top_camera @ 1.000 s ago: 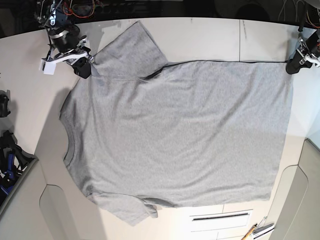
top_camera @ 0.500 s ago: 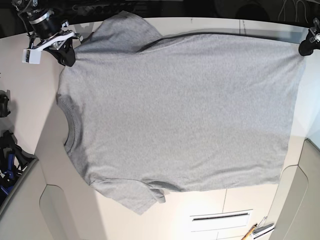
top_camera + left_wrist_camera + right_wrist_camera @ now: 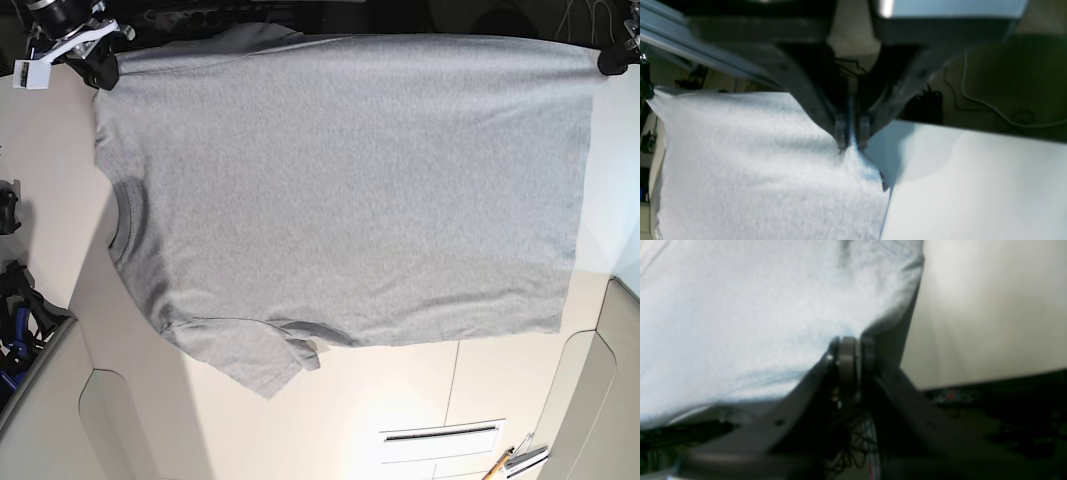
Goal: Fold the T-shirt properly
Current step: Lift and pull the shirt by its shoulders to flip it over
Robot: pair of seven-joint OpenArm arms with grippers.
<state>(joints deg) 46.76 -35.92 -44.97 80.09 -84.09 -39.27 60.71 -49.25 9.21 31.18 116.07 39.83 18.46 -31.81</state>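
Note:
The heather-grey T-shirt (image 3: 350, 190) shows its plain side and is stretched between both grippers along the far table edge. Its collar (image 3: 124, 215) points left and one sleeve (image 3: 255, 365) trails at the lower left. My right gripper (image 3: 100, 68) is shut on the shoulder corner at the top left. In the right wrist view its fingertips (image 3: 848, 350) pinch the cloth (image 3: 756, 306). My left gripper (image 3: 607, 58) is shut on the hem corner at the top right. The left wrist view has the jaws (image 3: 850, 140) closed on the fabric (image 3: 756, 183).
The cream table (image 3: 380, 400) has seams and a slot (image 3: 440, 432) near the front. A pencil and a clip (image 3: 515, 460) lie at the bottom right. Dark tools (image 3: 18, 310) sit at the left edge. Cables hang beyond the far edge (image 3: 990, 106).
Both grippers have moved toward the far edge, pulling the shirt along with them and raising its far side. The far sleeve, spread flat before, now barely shows at the top.

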